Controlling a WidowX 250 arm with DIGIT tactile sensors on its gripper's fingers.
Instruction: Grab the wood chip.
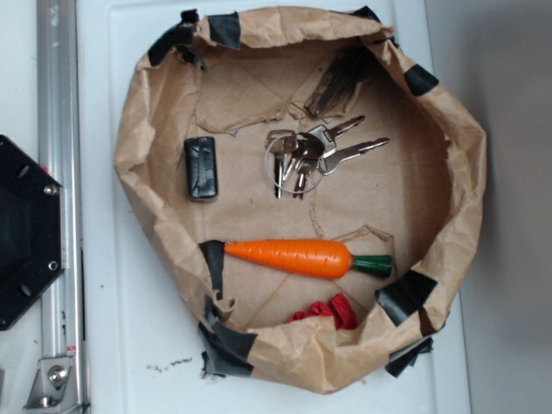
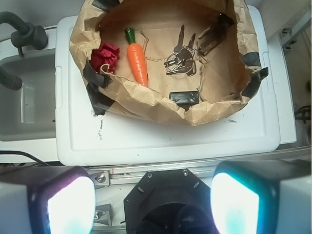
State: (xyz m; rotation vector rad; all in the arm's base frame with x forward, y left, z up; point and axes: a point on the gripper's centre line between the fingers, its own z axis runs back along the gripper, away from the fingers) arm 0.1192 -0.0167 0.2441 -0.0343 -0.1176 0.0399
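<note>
Wrist view showed the pincer (image 2: 153,204) released, its two pads wide apart, well back from the paper bowl (image 2: 122,100) on the desk (image 2: 146,141). The wood chip (image 1: 338,80) lay untouched against the bowl's far wall, just beside the keys (image 1: 315,155). Approach, descent and grasp all remained.

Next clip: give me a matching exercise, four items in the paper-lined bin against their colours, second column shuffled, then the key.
Items:
1. wood chip
2. bunch of keys
3. toy carrot
4. small box

Colours:
A. orange with a green top
B. black
C. dark brown-grey
D. silver

Pairs: 1-C, 2-D, 3-A, 4-B
</note>
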